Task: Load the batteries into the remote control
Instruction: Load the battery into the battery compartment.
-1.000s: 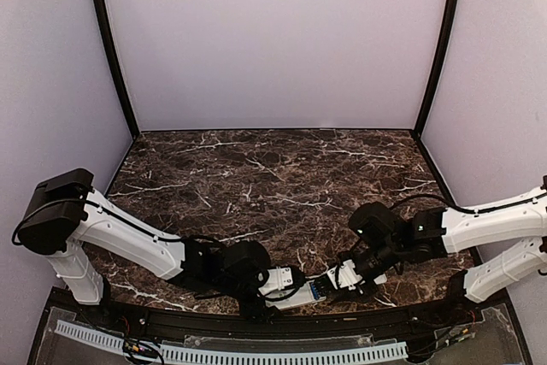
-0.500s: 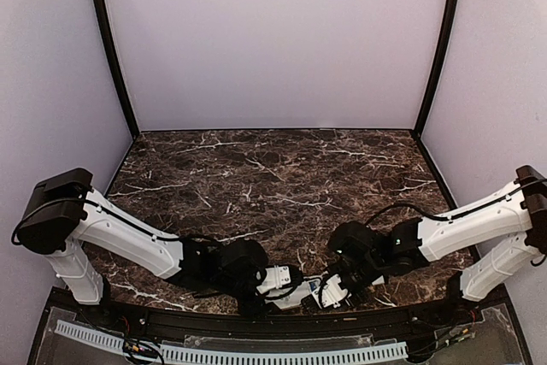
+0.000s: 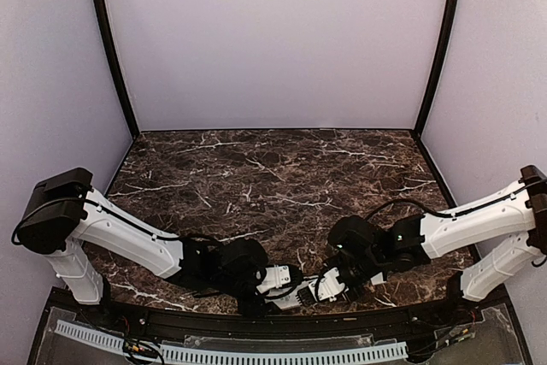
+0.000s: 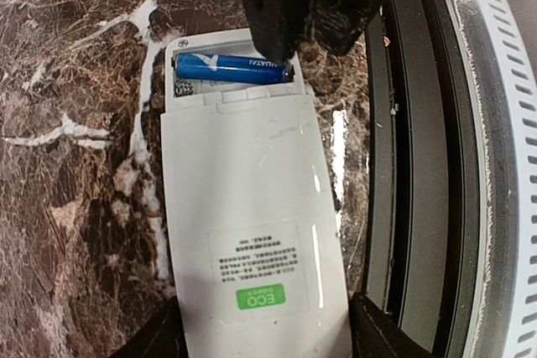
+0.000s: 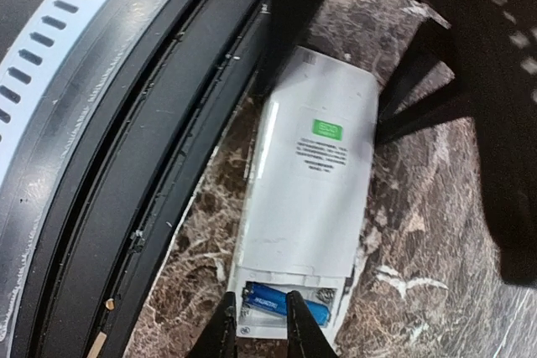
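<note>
Where marble shows veins, flat white remote, blue cylindrical battery.

A: Remotes on the one table?
B: Just one remote control, bearing one green label.
A: Cells?
B: One battery countable, blue.
A: Arms?
B: Two: left arm, right arm.
A: Grippers?
B: Two likewise: left gripper, right gripper.
A: Black uprights at the back?
B: Two again: left post, right post.
</note>
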Tool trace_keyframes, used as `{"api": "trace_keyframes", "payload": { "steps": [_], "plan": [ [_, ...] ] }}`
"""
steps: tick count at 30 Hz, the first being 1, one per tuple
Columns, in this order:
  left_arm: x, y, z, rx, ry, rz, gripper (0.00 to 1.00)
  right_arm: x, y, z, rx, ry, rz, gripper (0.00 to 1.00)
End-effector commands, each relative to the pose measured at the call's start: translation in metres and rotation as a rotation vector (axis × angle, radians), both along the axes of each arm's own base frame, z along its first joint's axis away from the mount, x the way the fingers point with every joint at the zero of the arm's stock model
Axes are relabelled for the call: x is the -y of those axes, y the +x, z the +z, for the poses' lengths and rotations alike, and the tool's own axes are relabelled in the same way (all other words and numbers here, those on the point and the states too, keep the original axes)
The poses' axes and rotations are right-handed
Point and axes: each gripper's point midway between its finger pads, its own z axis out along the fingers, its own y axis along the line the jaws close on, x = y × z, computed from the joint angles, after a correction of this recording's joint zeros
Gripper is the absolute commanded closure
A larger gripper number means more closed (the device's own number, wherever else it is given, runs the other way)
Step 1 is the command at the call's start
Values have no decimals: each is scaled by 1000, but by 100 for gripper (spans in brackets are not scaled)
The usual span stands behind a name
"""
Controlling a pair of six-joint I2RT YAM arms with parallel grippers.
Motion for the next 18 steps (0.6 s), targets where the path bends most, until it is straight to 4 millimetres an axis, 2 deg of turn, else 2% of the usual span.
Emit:
{"api": "trace_keyframes", "payload": {
  "steps": [1, 4, 7, 9, 11, 14, 18],
  "plan": [
    [-45, -12, -42, -80, 206, 5, 37, -7, 31, 32, -51, 59, -205, 82],
    [-45, -12, -42, -78, 205, 7, 37, -18, 62, 75, -124, 155, -453, 82],
    [-45, -12, -41, -80, 202, 4, 36, -23, 85, 117, -264, 265, -767, 80],
    [-46, -13, -40, -81, 200, 5, 34, -18, 96, 127, -374, 283, -991, 80],
    [-46, -12, -39, -78, 196, 12, 33, -6, 102, 119, -471, 247, -1211, 82],
    [-47, -9, -33, -66, 179, 30, 32, 14, 93, 93, -581, 107, -1443, 86],
    [-47, -4, -19, -39, 138, 63, 28, 27, 72, 69, -693, -26, -1599, 87]
  ]
}}
